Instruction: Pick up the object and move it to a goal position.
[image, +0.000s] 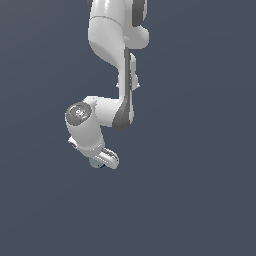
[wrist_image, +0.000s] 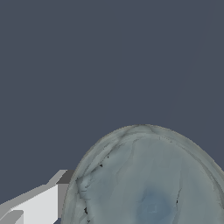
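The gripper (image: 102, 161) sits low over the object (image: 95, 164), which peeks out beneath it and fills the lower right part of the wrist view (wrist_image: 148, 179); no table edge shows. Whether the jaws clamp it cannot be told.

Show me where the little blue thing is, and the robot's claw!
little blue thing (wrist_image: 148, 183): wrist view, on its pale rounded top, filling the picture's lower right part.
little blue thing (image: 96, 164): exterior view, on the small bit peeking out under the claw.
claw (image: 102, 161): exterior view, at the white fingertips.
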